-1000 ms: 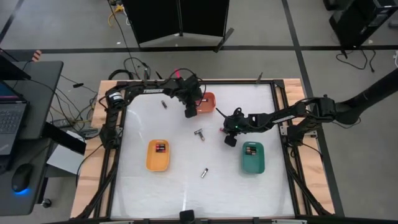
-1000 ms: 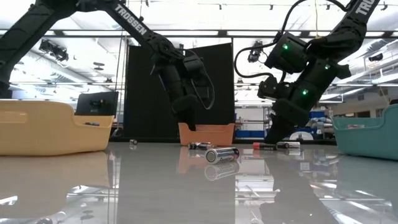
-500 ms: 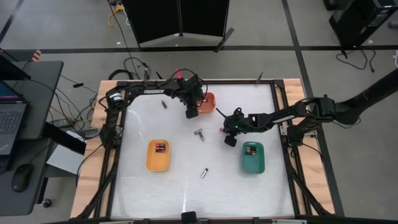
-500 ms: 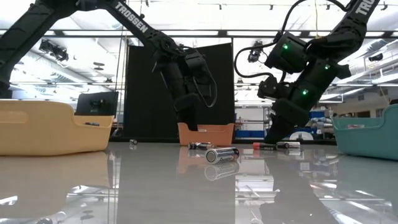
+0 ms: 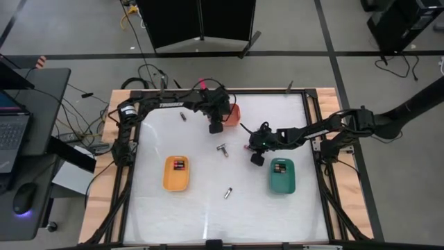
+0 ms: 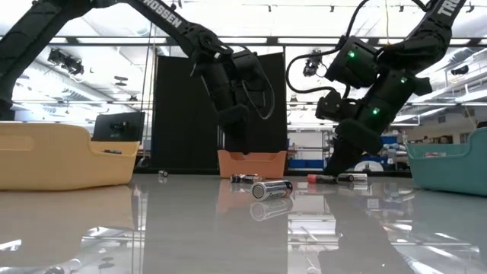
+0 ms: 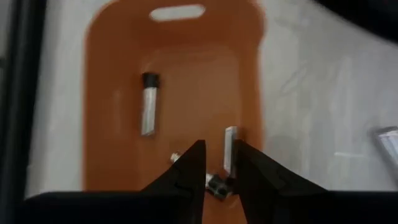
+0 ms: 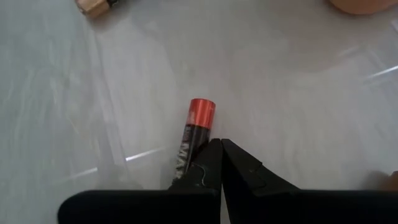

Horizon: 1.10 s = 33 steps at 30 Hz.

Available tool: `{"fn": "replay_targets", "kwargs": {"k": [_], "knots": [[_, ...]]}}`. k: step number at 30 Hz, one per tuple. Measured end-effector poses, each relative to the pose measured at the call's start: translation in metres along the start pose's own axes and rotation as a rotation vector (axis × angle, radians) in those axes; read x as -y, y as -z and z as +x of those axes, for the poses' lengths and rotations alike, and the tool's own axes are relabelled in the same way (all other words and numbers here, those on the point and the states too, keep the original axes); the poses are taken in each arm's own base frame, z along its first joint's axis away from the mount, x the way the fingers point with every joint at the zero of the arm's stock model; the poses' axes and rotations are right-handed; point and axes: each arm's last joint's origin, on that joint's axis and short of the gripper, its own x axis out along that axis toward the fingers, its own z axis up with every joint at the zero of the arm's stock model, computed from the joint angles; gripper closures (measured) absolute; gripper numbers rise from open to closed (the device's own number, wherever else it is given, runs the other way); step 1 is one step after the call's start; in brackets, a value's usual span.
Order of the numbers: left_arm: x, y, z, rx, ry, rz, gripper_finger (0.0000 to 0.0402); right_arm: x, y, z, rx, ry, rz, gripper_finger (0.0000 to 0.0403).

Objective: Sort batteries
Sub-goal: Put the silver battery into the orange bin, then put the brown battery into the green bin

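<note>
Above the orange tray (image 7: 99,112), left jaws stand parted, half hiding batteries (image 7: 149,112); right jaws are clenched empty.

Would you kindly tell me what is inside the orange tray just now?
The orange tray holds at least three batteries. The left pincer above it hides part of the floor, so more may lie there.

Left gripper (image 7: 217,163) parted slightly (nothing held); right gripper (image 8: 221,153) closed.

Trays (image 5: 176,173): three, one each in orange, yellow, green
Batteries loose on the counter (image 5: 227,193): at least five
Arms (image 5: 312,129): two
</note>
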Motion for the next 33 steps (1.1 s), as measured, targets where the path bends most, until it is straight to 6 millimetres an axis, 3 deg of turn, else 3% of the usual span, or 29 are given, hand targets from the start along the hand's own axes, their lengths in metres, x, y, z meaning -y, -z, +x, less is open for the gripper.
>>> {"fn": "replay_targets", "kwargs": {"k": [7,13,16,26,33], "knots": [[-0.001,-0.001,-0.007,-0.01,-0.078,0.021,0.031,-0.001,0.0,0.0,0.0,-0.002,0.002,0.0389],[0.011,-0.009,-0.037,0.243,-0.15,0.034,0.0371,-0.002,0.0,0.0,0.005,-0.006,0.001,0.0389],[0.025,0.002,-0.048,0.385,-0.167,0.035,0.0394,-0.006,-0.002,-0.001,0.026,-0.018,-0.006,0.0389],[0.081,0.056,-0.076,0.777,-0.151,-0.014,0.0383,-0.02,-0.003,-0.004,0.066,-0.061,-0.022,0.0389],[0.103,0.08,-0.078,0.849,-0.145,-0.039,0.0383,-0.022,-0.02,-0.009,0.053,-0.056,-0.02,0.0374]]}}
